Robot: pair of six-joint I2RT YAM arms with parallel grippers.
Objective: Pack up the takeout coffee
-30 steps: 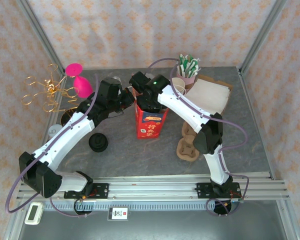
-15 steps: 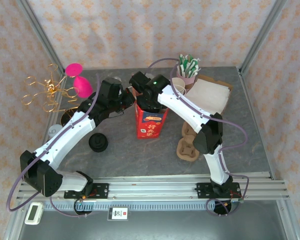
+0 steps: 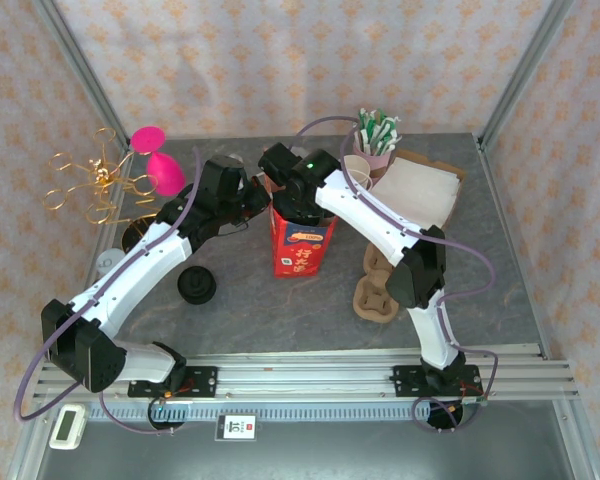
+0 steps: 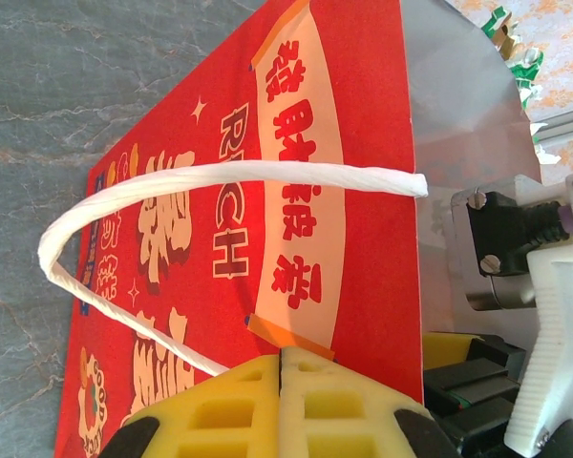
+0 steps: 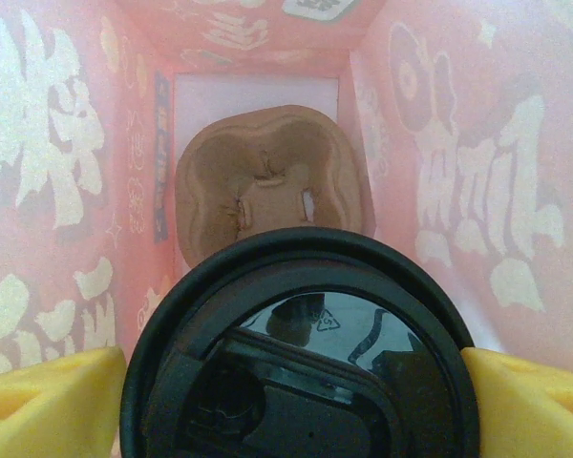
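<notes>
Right gripper (image 5: pixel 301 386), jaws clamped across the lidded coffee cup (image 5: pixel 296 315) at lower centre, holds it inside the red bag (image 5: pixel 38 191), above the pulp carrier (image 5: pixel 267 191). Left gripper (image 4: pixel 280 396), jaws together, pinches the bag's white handle. Next move, by judgement: lower the cup squarely into the carrier, then release.

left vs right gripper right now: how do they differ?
Jaws: the left gripper has its pads pressed together, pinching the red bag's white handle. The right gripper stands wide, one pad on each side of the black-lidded coffee cup.
Place: the left gripper sits outside the bag at its edge. The right gripper holds the cup in the bag's opening, above the brown carrier on its floor.
Shared: yellow pads, and both grip something.
</notes>
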